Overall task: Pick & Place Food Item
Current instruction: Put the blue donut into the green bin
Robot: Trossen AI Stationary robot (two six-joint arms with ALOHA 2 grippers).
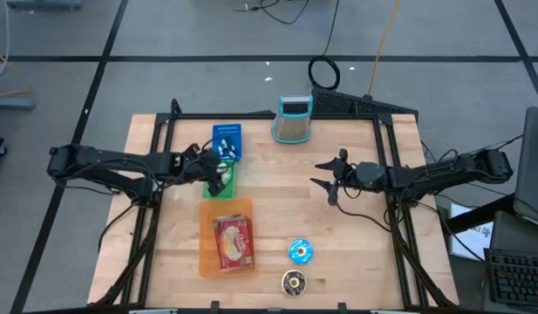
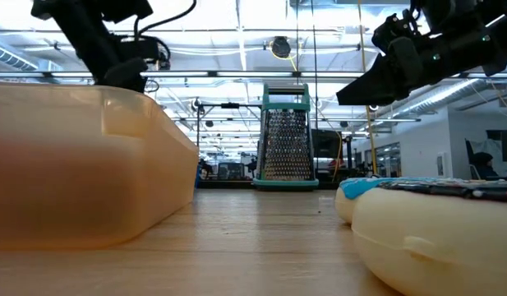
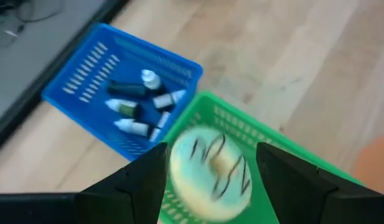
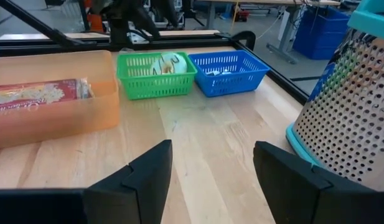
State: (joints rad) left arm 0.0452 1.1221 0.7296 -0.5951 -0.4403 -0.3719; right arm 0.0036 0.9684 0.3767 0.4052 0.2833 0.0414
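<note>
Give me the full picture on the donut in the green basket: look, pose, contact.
The donut is a round pastry with pale, whitish-green icing and thin dark squiggles drizzled over it. It lies inside the green basket, a slotted plastic one that sits right beside the blue basket of small bottles. The left gripper hangs above it, fingers open on either side, not touching it. From the right wrist view it shows above the basket's rim.

My two arms are black and slender, jointed, with thin dark cables trailing along them. Each claw, my left claw and right claw, ends in two matte, wedge-shaped fingers.
</note>
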